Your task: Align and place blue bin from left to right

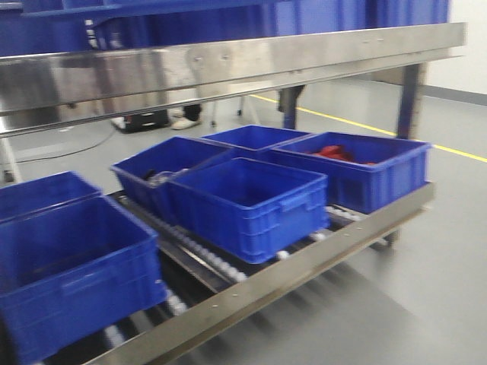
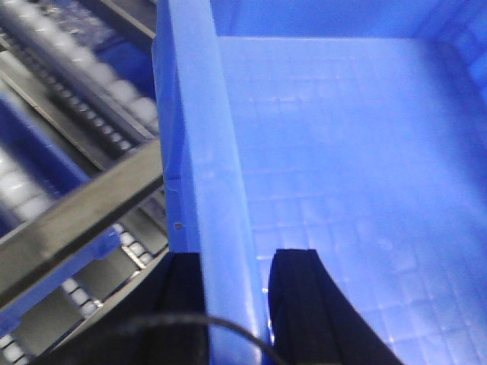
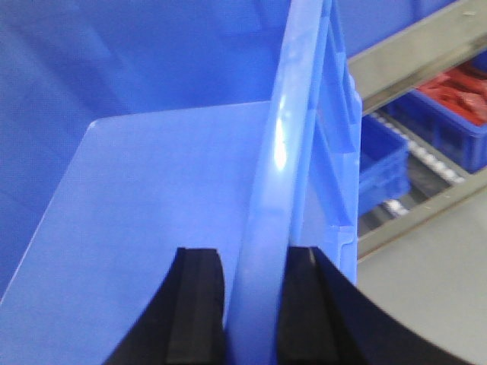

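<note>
In the left wrist view my left gripper (image 2: 232, 262) straddles the left wall (image 2: 199, 152) of an empty blue bin (image 2: 342, 152). One black finger (image 2: 186, 304) is outside the wall and the other is inside. My right gripper (image 3: 255, 258) is clamped the same way on the bin's right wall (image 3: 293, 144); the bin's bare floor (image 3: 152, 198) shows to the left. Neither arm shows in the front view, and I cannot tell which bin there is the held one.
Several blue bins stand on the roller rack (image 1: 304, 266): one near left (image 1: 68, 266), one in the middle (image 1: 247, 201), and one at the right holding red parts (image 1: 335, 152). A steel upper shelf (image 1: 228, 61) hangs overhead. Grey floor with a yellow line (image 1: 380, 129) lies to the right.
</note>
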Robot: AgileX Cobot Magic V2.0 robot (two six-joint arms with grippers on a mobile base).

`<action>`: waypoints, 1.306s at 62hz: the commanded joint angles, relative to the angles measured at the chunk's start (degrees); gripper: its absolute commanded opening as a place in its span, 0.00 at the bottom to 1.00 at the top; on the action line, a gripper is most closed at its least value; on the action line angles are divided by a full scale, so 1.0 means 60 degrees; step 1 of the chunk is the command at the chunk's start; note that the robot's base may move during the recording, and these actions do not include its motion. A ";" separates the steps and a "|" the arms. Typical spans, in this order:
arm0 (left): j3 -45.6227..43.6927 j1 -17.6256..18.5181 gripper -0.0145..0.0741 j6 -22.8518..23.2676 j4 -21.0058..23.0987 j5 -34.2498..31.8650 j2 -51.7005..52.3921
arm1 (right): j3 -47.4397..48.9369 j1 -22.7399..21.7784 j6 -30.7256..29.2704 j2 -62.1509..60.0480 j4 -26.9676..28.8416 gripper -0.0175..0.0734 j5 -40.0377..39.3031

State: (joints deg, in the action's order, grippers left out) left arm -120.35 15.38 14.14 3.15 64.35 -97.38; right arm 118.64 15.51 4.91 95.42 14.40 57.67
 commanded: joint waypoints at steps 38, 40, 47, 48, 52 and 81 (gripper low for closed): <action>-0.0184 0.0217 0.18 -0.0058 0.1312 -0.1469 0.0241 | 0.0115 0.0195 -0.0300 -0.0133 0.0807 0.11 -0.0695; -0.0184 0.0217 0.18 -0.0058 0.1312 -0.1469 0.0241 | 0.0115 0.0195 -0.0300 -0.0133 0.0807 0.11 -0.0695; -0.0184 0.0217 0.18 -0.0058 0.1312 -0.1469 0.0241 | 0.0115 0.0195 -0.0300 -0.0133 0.0807 0.11 -0.0695; -0.0184 0.0217 0.18 -0.0058 0.1312 -0.1469 0.0241 | 0.0115 0.0195 -0.0300 -0.0133 0.0807 0.11 -0.0695; -0.0184 0.0217 0.18 -0.0058 0.1312 -0.1469 0.0241 | 0.0115 0.0195 -0.0300 -0.0133 0.0807 0.11 -0.0695; -0.0184 0.0217 0.18 -0.0058 0.1312 -0.1469 0.0241 | 0.0115 0.0195 -0.0300 -0.0133 0.0807 0.11 -0.0695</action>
State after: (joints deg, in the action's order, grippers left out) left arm -120.35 15.38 14.14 3.15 64.35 -97.38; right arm 118.64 15.51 4.91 95.42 14.40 57.67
